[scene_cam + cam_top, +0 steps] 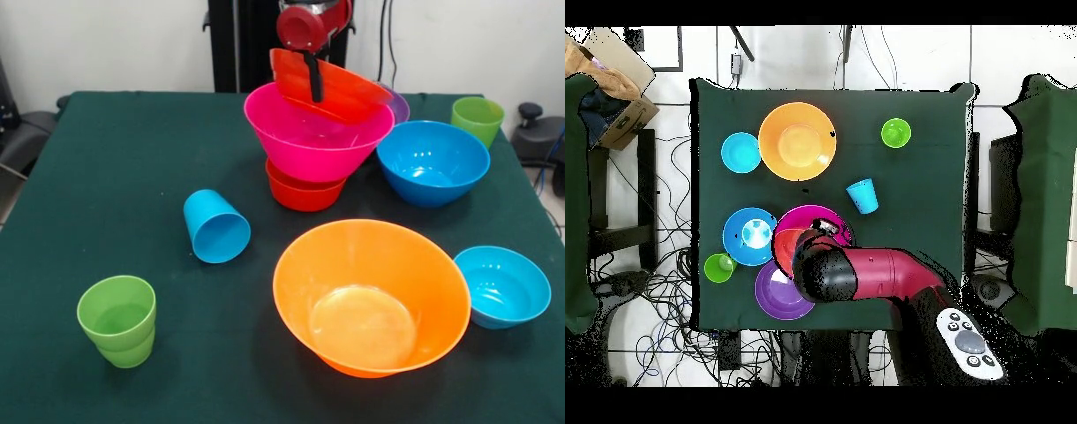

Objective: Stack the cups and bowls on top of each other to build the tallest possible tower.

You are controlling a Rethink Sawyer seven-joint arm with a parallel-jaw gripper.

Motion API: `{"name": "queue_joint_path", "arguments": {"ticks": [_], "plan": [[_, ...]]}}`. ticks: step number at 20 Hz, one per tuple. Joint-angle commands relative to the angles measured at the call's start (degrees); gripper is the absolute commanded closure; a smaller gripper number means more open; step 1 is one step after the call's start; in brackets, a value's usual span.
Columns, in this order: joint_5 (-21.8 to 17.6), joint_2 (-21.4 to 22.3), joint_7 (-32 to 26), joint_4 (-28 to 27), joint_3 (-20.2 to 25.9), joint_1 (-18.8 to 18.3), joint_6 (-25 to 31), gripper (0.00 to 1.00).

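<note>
The gripper (313, 84) pinches a tilted red-orange bowl (340, 87) over the pink bowl (313, 141); that sits on another red-orange bowl (300, 193). The blue cup (216, 227) lies tipped near the table's (132, 150) middle.

Gripper (313, 84) holding tilted red-orange bowl (331, 87) over pink bowl (316, 140)

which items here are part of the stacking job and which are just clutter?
Job:
- pink bowl on a red-orange bowl
- tilted red-orange bowl, at the end effector
- orange bowl
- blue bowls
- purple bowl
- blue cup, on its side
- green cups

Clutter:
- cardboard box
</note>
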State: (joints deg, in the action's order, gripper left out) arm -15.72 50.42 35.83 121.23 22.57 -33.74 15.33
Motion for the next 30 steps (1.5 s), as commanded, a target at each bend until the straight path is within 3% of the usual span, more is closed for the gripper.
{"name": "queue_joint_path", "arguments": {"ticks": [1,8,14,15,21,30], "plan": [[-2.9,-2.7,10.5,-0.7,0.0,0.5,-3.2,1.0],[-2.8,-5.1,9.2,-2.7,0.6,-0.6,-2.9,1.0],[-0.5,-7.3,8.5,-5.6,2.6,-1.6,0.2,1.0],[-0.4,-7.7,8.1,-6.3,3.1,-1.9,0.8,0.0],[1.4,-10.2,4.5,-11.5,5.5,-3.1,8.1,0.0],[1.2,-15.5,3.0,-18.5,7.7,-3.9,13.1,0.0]]}}
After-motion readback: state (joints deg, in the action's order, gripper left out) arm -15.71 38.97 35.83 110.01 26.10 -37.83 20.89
